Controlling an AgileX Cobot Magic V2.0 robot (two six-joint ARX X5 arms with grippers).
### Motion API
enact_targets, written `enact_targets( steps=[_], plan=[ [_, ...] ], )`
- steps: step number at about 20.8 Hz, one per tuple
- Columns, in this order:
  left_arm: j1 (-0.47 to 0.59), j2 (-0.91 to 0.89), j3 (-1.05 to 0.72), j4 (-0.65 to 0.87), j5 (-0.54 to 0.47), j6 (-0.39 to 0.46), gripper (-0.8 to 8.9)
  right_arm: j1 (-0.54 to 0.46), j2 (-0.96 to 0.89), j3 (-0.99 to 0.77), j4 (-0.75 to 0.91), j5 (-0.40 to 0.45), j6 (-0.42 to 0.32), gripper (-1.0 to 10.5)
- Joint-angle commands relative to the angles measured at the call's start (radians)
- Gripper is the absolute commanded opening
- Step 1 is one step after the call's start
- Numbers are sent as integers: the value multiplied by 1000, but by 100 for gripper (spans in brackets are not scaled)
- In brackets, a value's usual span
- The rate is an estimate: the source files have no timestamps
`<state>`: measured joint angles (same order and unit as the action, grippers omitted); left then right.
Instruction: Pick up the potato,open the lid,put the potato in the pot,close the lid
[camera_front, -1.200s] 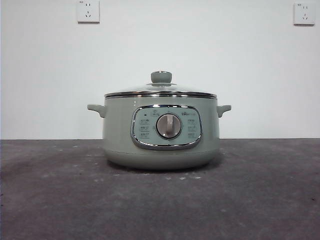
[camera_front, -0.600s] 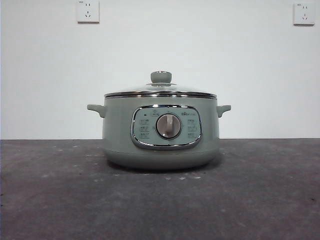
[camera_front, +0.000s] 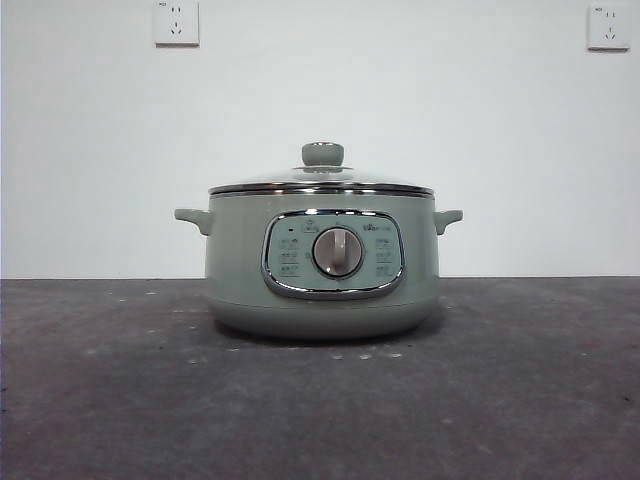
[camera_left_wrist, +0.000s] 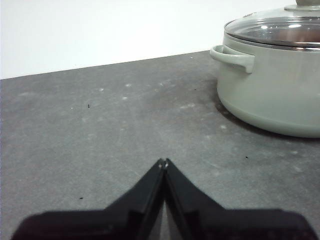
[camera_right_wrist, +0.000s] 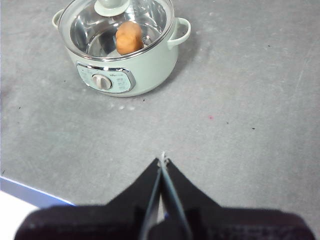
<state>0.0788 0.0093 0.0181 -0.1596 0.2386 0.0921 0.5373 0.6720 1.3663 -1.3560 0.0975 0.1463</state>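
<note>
Inside the lidded pot (camera_right_wrist: 125, 65), the potato (camera_right_wrist: 129, 37); panel writing unreadable; both hands clenched, empty.

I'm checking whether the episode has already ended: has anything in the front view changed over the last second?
Nothing visibly changed. The pot stands in the same spot on the table with the lid closed on it, and no arm enters the front view.

The pot (camera_front: 322, 290) was sage green, with a chrome-framed panel and grey dial (camera_front: 338, 252). Its clear lid (camera_right_wrist: 117, 25) had a shiny metal rim and green knob (camera_front: 322, 154), showing the orange-brown potato (camera_right_wrist: 129, 37). The tabletop (camera_front: 120, 400) was dark grey, faintly speckled.
</note>
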Motion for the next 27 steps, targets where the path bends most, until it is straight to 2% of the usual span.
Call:
enact_targets(
  steps=[1, 11, 13, 15, 16, 18, 22, 24, 27],
  plan=[
    [3, 9, -10, 8, 3, -10, -3, 2, 0, -8, -26, 1, 8, 1],
    [3, 45, -10, 8, 3, -10, -3, 2, 0, -8, -26, 7, 8, 1],
    [3, 53, -10, 8, 3, -10, -3, -7, -2, -8, -25, 57, -47, 1],
    [3, 59, -10, 8, 3, -10, -3, -63, -21, -11, 5, 127, -73, 1],
    [3, 59, -10, 8, 3, -10, -3, -113, -42, -23, 69, 118, -79, 1],
    [3, 59, -10, 8, 3, -10, -3, -233, -112, -95, 266, 37, -79, 1],
    [3, 59, -10, 8, 3, -10, -3, -426, -286, -400, 660, -105, -121, 1],
    [3, 59, -10, 8, 3, -10, -3, -492, -368, -594, 838, -190, -151, 1],
    [3, 59, -10, 8, 3, -10, -3, -536, -453, -814, 999, -201, -158, 1]
  ],
)
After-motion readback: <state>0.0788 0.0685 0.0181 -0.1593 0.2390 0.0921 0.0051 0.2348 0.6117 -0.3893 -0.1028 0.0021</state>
